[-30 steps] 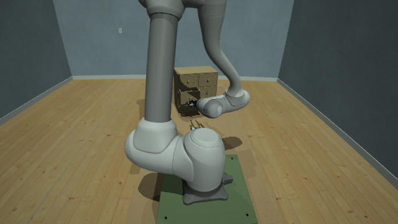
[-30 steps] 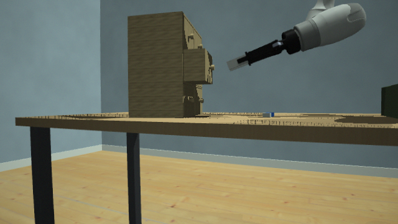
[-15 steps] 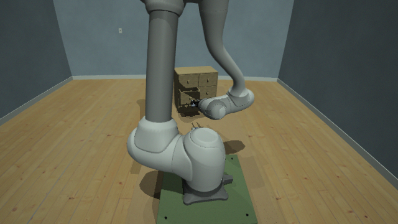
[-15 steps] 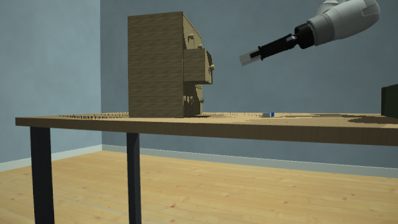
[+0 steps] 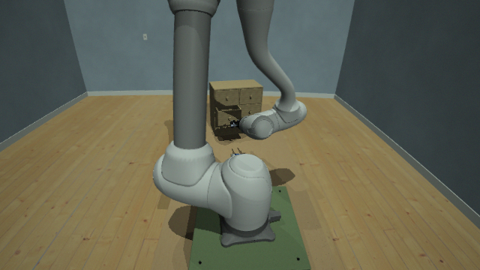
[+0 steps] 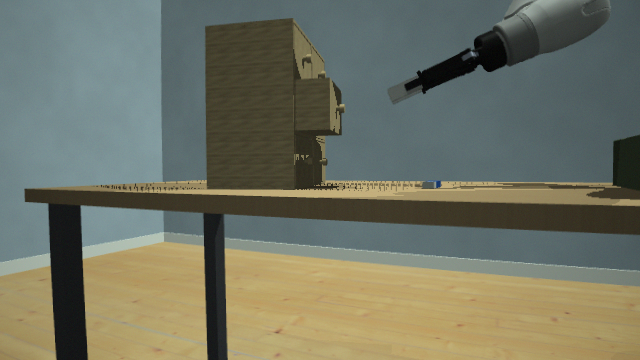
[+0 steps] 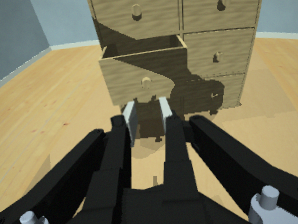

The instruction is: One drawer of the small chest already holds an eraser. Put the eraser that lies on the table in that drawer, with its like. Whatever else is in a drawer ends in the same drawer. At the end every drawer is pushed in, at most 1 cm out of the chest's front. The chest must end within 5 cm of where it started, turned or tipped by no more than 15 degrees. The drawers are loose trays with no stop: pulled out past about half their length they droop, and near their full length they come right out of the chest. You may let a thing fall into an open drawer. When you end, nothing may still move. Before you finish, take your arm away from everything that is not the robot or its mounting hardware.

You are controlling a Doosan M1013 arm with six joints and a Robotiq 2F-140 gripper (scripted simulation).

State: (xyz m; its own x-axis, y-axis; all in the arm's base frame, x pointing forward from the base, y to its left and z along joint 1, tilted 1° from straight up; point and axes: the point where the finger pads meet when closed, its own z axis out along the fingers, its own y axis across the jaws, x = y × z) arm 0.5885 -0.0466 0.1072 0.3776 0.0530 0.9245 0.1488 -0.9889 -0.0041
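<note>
Exterior: eraser (image 6: 431,184) on table, below tool (image 6: 406,90)

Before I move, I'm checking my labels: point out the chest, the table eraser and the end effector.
Chest (image 5: 237,84) (image 6: 250,105) (image 7: 220,37): top, exterior, wrist; top board, side panel, front.
Eraser (image 6: 431,184): exterior; visible side.
End effector (image 7: 148,109): wrist; between fingertips.

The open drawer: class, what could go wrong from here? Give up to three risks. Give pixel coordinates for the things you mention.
The loose drawer (image 5: 222,117) (image 6: 312,106) (image 7: 122,80) juts from the chest (image 5: 236,85) (image 6: 250,100) (image 7: 202,55); pulling further might make it droop. The hand (image 5: 232,124) (image 6: 391,96) (image 7: 148,109) is in front and might knock it. The eraser (image 5: 232,154) (image 6: 431,184) lies low on the table (image 6: 375,207), so a steep reach could press the fingertips into the tabletop.
</note>
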